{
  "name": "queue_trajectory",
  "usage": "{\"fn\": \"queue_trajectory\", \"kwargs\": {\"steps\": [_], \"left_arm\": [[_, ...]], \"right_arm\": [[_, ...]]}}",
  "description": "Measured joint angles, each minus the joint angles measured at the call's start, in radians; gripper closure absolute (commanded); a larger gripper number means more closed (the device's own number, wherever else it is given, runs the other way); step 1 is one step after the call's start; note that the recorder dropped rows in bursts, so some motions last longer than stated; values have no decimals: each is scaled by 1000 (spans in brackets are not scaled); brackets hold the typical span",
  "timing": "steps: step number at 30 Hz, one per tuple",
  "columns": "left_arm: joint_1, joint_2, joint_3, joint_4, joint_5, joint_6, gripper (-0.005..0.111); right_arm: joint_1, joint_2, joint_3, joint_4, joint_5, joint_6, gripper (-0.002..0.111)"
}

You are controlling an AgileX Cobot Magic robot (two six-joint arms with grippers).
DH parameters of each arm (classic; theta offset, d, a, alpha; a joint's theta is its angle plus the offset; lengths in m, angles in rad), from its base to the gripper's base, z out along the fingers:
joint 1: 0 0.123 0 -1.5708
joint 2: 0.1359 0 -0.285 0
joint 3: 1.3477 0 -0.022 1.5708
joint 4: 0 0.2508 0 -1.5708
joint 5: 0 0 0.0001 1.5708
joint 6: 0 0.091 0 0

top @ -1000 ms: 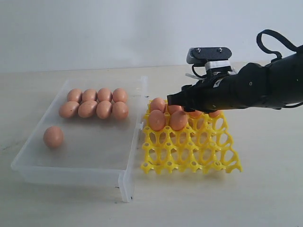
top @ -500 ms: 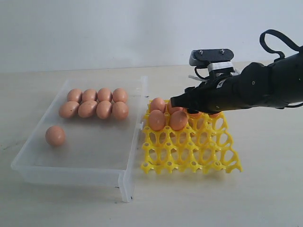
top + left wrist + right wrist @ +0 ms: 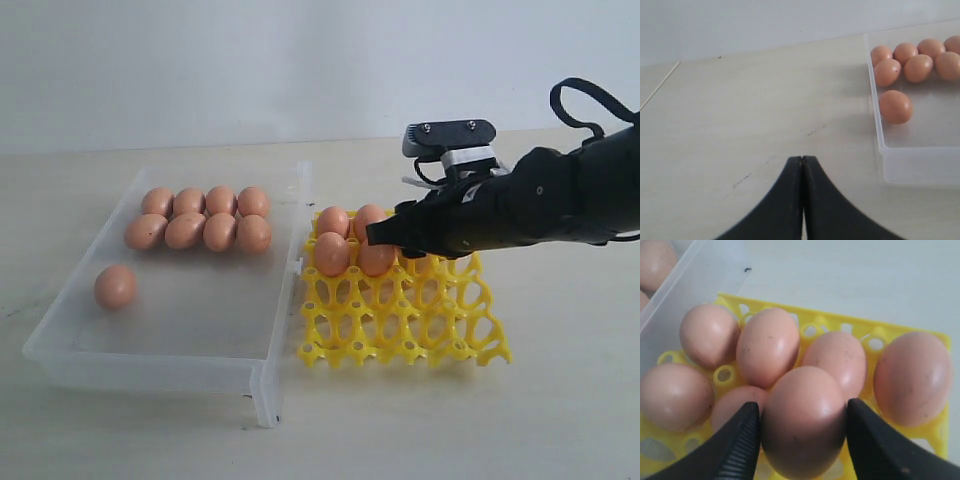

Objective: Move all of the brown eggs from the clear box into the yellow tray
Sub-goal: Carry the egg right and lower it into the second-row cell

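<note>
Nine brown eggs (image 3: 200,218) lay in the clear box (image 3: 160,350) in the exterior view, eight bunched at its far end and one apart, while the right arm hid whatever it carried over the back rows of the yellow tray (image 3: 400,335). Only the right wrist view showed me the right gripper (image 3: 803,412) clamped on a single egg (image 3: 800,450) over six seated eggs (image 3: 767,347). Only the left wrist view showed the left gripper (image 3: 802,162), fingers pressed together, over the table (image 3: 740,110) beside the box.
</note>
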Motion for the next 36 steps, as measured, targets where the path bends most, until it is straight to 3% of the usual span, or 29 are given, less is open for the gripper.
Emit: {"fn": "queue_trajectory", "kwargs": {"steps": [8,11,14,18,21,33,36], "left_arm": [[0,0,0,0,0,0,107],[0,0,0,0,0,0,107],[0,0,0,0,0,0,107],[0,0,0,0,0,0,107],[0,0,0,0,0,0,107],[0,0,0,0,0,0,107],[0,0,0,0,0,0,107]], "right_arm": [[0,0,20,-1,-38,-5,108],[0,0,20,-1,-43,-6,103],[0,0,20,-1,-47,-6,87],[0,0,20,-1,-53,-6,58],[0,0,20,-1,-55,-6,48],[0,-2,20,1,-61,-6,48],[0,-30,17,16,-49,-6,58]]}}
